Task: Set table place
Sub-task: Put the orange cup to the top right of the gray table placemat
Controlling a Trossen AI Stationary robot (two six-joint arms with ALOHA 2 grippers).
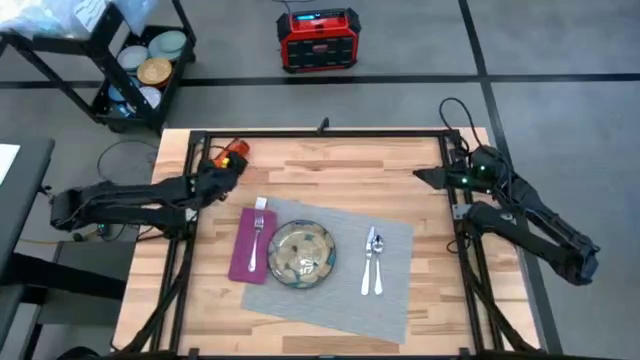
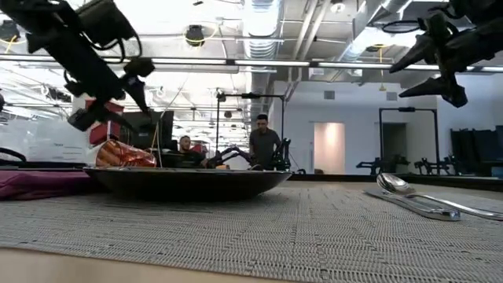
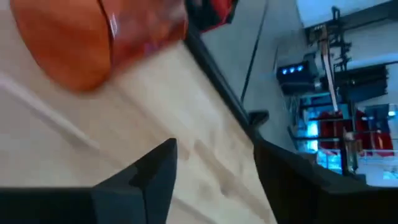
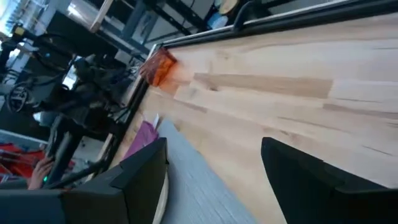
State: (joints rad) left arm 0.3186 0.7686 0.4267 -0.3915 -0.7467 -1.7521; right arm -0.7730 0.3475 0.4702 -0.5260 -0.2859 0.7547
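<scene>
At the far left corner of the table (image 1: pixel 330 165), left gripper (image 1: pixel 222 172) hovers with jaws spread, holding nothing, just short of the orange cup (image 1: pixel 234 153) lying on its side by the rail. Approach low and square, close across the cup's body (it will likely roll if nudged), then stand it upright near the knife and spoon (image 1: pixel 373 262). Placemat (image 1: pixel 345 290), napkin (image 1: pixel 247 255), fork (image 1: pixel 256 245) and plate (image 1: pixel 301 255) look set. Right gripper (image 1: pixel 425 175), jaws also apart, waits at the far right edge.
</scene>
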